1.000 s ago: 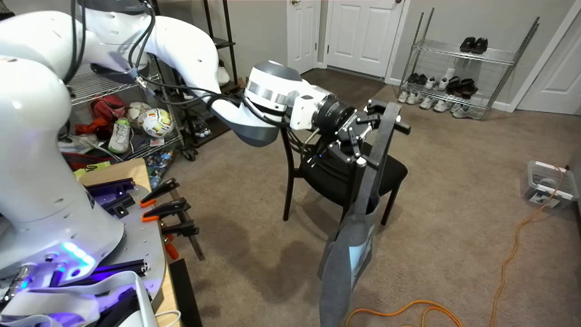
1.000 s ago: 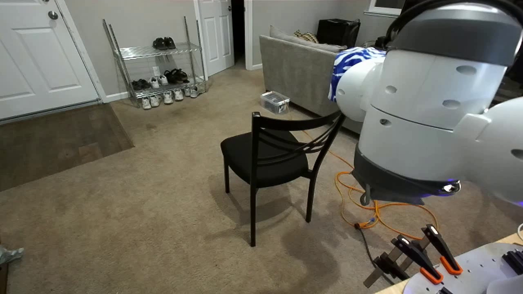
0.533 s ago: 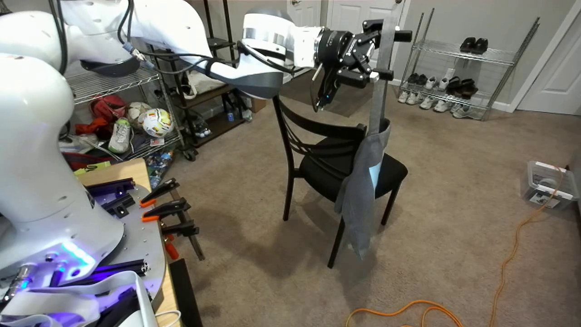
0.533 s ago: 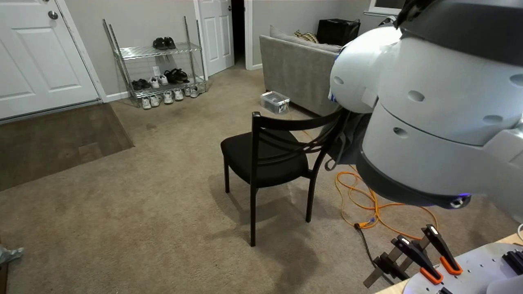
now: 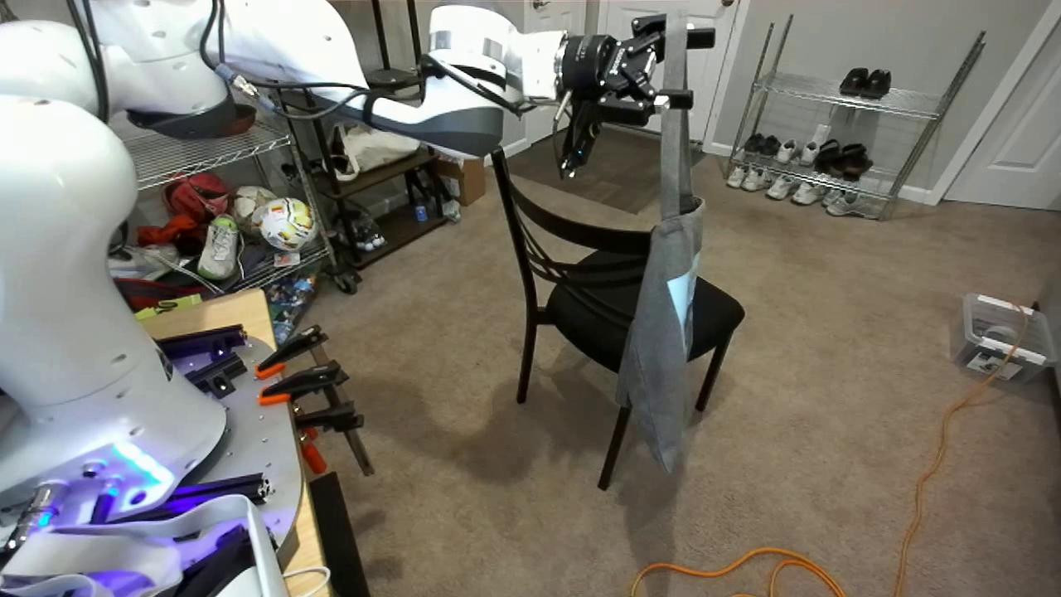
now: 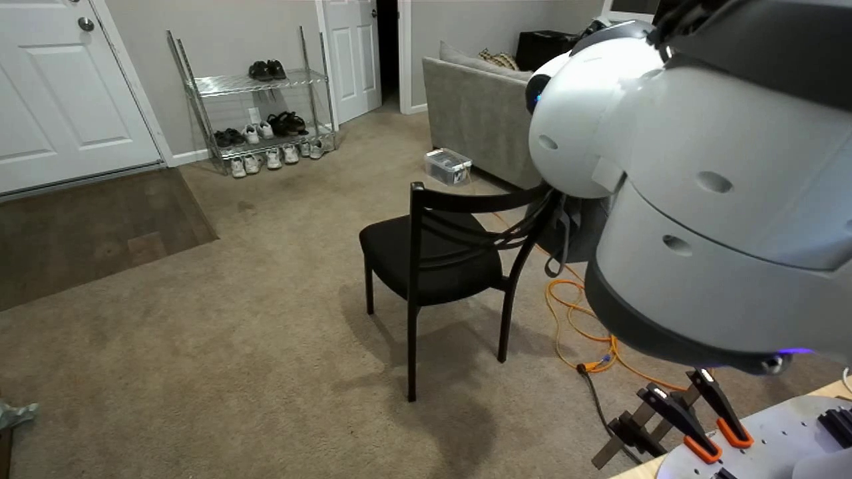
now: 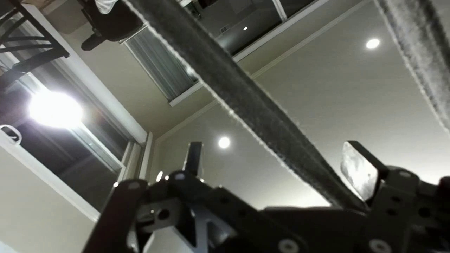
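A grey cloth bag (image 5: 659,332) with a light blue patch hangs by its long strap (image 5: 675,157) from my gripper (image 5: 692,69), which stands open with its fingers well apart. In the wrist view the gripper (image 7: 276,161) has one strap length (image 7: 253,102) running between its fingers. Another strap length (image 7: 418,45) passes outside the right finger (image 7: 358,172), so the loop goes around that finger. The bag's body hangs in front of the corner of a black chair (image 5: 597,311) in that exterior view. Elsewhere the bag (image 6: 586,229) is partly hidden behind the arm; the gripper is hidden there.
The chair (image 6: 432,266) stands on carpet, its back beside the bag. Black clamps (image 5: 307,381) stick out from the robot's table edge (image 5: 302,531). An orange cord (image 6: 612,339) lies on the floor. Wire shelves (image 5: 211,166) stand behind the arm, and a shoe rack (image 5: 845,91) is against the far wall.
My gripper has risen and levelled out, lifting the bag from low down to beside the chair back. Over the last second it has shifted up and sideways.
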Motion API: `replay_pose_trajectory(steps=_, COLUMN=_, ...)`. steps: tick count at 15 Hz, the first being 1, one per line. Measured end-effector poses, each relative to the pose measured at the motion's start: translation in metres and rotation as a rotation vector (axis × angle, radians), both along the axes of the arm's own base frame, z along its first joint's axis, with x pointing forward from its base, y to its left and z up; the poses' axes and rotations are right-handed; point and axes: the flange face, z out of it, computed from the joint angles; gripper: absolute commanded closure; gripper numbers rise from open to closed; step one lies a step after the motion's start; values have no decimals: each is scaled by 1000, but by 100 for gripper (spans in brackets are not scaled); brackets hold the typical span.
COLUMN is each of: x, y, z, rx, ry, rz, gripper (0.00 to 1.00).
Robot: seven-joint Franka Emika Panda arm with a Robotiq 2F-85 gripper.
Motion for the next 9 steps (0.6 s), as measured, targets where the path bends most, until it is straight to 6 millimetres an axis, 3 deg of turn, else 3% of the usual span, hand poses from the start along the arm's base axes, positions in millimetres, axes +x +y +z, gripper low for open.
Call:
replay_pose_trajectory(steps=5, x=-16, y=88, z=-7, rx=-28, ry=35, rz=145, gripper=0)
replay_pose_trajectory(steps=7, x=-30, y=105, z=-24, rx=-20, ry=62, rz=168, gripper=0)
replay_pose_trajectory(steps=9, x=-46, y=105, z=-58, rx=10, ry=104, rz=159, gripper=0)
